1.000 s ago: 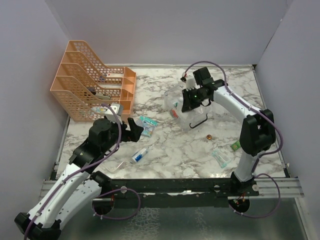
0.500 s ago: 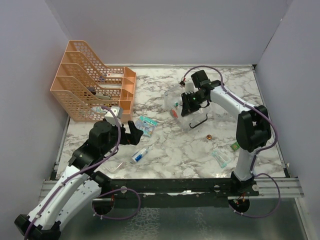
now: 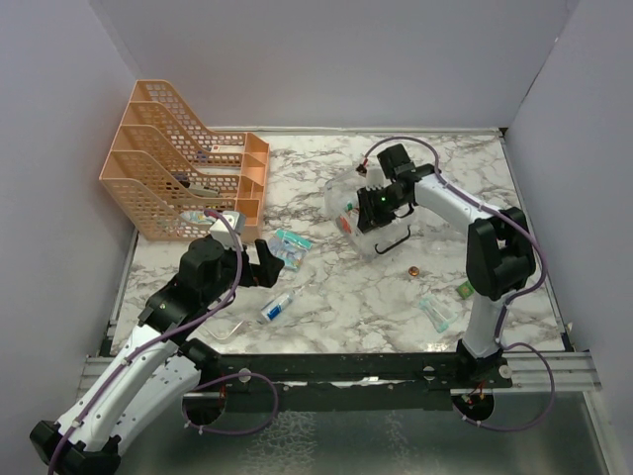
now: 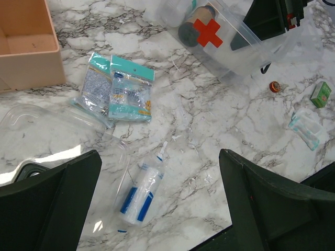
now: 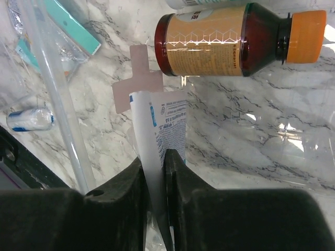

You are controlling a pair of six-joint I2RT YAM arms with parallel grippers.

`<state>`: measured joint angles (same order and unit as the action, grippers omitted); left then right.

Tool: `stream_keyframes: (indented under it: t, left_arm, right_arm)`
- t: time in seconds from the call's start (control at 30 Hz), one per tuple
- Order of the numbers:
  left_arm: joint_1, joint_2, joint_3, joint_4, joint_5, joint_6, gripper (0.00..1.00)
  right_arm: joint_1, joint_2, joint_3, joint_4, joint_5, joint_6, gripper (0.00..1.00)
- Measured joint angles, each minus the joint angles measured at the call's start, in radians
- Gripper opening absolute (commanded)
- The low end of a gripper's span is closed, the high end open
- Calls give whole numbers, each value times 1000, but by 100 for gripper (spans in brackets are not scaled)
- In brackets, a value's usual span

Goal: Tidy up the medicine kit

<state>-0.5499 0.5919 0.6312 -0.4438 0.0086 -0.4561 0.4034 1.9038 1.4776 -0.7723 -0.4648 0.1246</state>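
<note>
The medicine kit (image 3: 348,198) is a clear box with a red cross (image 4: 209,32) and a black handle (image 3: 396,240), at the back middle of the marble table. My right gripper (image 3: 374,210) reaches into it. In the right wrist view that gripper (image 5: 156,172) is shut on a white tube (image 5: 162,130) with blue print, held upright over the kit's clear floor (image 5: 272,136). A brown bottle (image 5: 225,39) with an orange cap lies in the kit beyond. My left gripper (image 4: 159,204) hangs open above a small blue-labelled bottle (image 4: 140,191), not touching it.
Two teal packets (image 4: 120,94) lie near the orange mesh rack (image 3: 183,178). A clear plastic lid (image 4: 57,130) lies by my left finger. A copper cap (image 4: 275,86), a green box (image 4: 320,94) and a clear packet (image 4: 308,128) sit at the right.
My left jaws have spread wider and that arm has crept forward toward the small bottle. My right gripper has shifted down into the kit with the tube.
</note>
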Motion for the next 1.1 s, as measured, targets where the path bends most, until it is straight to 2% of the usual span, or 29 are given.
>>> stream_keyframes:
  t: [0.17,0.27,0.3,0.73,0.97,1.1]
  left_arm:
    - [0,0,0,0,0,0,99]
    - [0,0,0,0,0,0,99]
    - [0,0,0,0,0,0,99]
    - [0,0,0,0,0,0,99]
    - [0,0,0,0,-1,-1,99]
    - [0,0,0,0,0,-1,99]
  right_arm:
    - [0,2,-30,35,-4,14,45]
    - [0,2,-42,44,12,21,55]
    - [0,0,-44,45,21,22,56]
    - [0,-35,-50,49,177,28,54]
    - [0,-46,-66,65,226,23,40]
    - [2,-47,-69,69,234,12,44]
